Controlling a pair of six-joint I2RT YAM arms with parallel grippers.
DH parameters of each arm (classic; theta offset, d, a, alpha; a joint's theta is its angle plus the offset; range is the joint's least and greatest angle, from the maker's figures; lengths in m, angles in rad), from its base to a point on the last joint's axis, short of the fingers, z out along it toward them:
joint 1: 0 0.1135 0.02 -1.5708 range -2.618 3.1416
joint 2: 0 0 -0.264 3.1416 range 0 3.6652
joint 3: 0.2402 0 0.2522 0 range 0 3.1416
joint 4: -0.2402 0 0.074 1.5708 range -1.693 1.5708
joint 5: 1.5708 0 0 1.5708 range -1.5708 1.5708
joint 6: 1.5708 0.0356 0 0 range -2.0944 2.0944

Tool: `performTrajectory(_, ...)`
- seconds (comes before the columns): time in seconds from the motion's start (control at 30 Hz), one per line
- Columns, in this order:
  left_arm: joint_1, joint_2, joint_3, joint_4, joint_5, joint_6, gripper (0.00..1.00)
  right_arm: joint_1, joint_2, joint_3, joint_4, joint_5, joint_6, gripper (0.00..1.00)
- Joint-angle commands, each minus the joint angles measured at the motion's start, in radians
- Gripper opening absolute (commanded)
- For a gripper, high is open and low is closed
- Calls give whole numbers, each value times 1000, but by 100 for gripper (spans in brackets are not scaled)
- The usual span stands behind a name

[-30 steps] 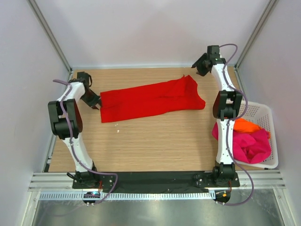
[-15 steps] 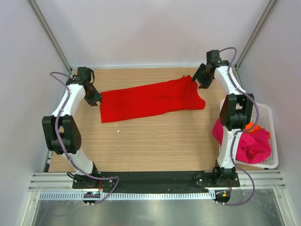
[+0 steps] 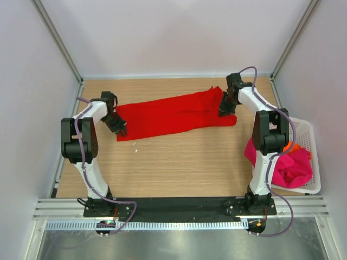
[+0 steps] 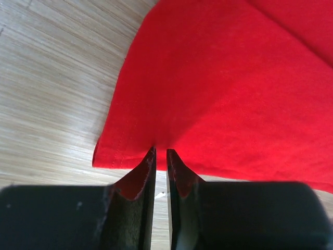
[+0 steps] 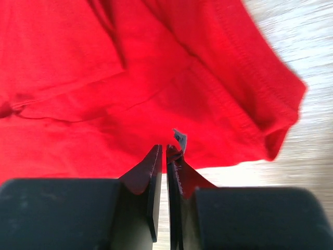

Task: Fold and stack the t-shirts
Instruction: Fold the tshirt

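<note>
A bright red t-shirt [image 3: 173,114] lies folded into a long band across the far half of the table. My left gripper [image 3: 122,130] is at its near left corner. In the left wrist view its jaws [image 4: 160,151] are nearly shut over the hem of the red cloth [image 4: 223,88], which lies flat at the tips. My right gripper [image 3: 225,112] is at the shirt's right end. Its jaws [image 5: 165,148] are shut on the edge of the red cloth [image 5: 130,94], beside a small grey label [image 5: 180,138]. A magenta-pink t-shirt [image 3: 290,168] and an orange t-shirt [image 3: 284,144] lie crumpled in the basket.
A white lattice basket [image 3: 306,130] stands off the table's right edge, with the pink shirt spilling over its left rim. Bare wooden tabletop [image 3: 179,162] stretches in front of the red shirt. Grey walls close in the left, right and back.
Both grippers have come down onto the red shirt's ends, the left to its near left corner, the right to its right end. The right has closed on the cloth; the left is still closing.
</note>
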Motion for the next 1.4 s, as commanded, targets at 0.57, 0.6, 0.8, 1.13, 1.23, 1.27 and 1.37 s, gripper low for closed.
performTrajectory(0.57,81,66,-117,-138,-168,-26,5,-7,-62,-248,-50,348,-60,13)
performTrajectory(0.6,84,58,-143,-138,-167,-30,5,-7,-79,-280,-55,350,-60,13)
performTrajectory(0.8,100,-50,-256,-126,-113,-26,4,-7,-208,-373,-72,388,-94,14)
performTrajectory(1.13,37,-308,-254,-74,66,65,23,-6,-325,-275,148,25,-65,47)
performTrajectory(1.23,29,-334,-223,-76,74,101,26,0,-227,-201,201,-61,-7,55)
performTrajectory(1.27,24,-337,-200,-84,62,114,26,2,-201,-149,204,-89,3,57)
performTrajectory(1.37,15,-362,-188,-84,53,148,26,4,-95,-63,221,-135,27,58)
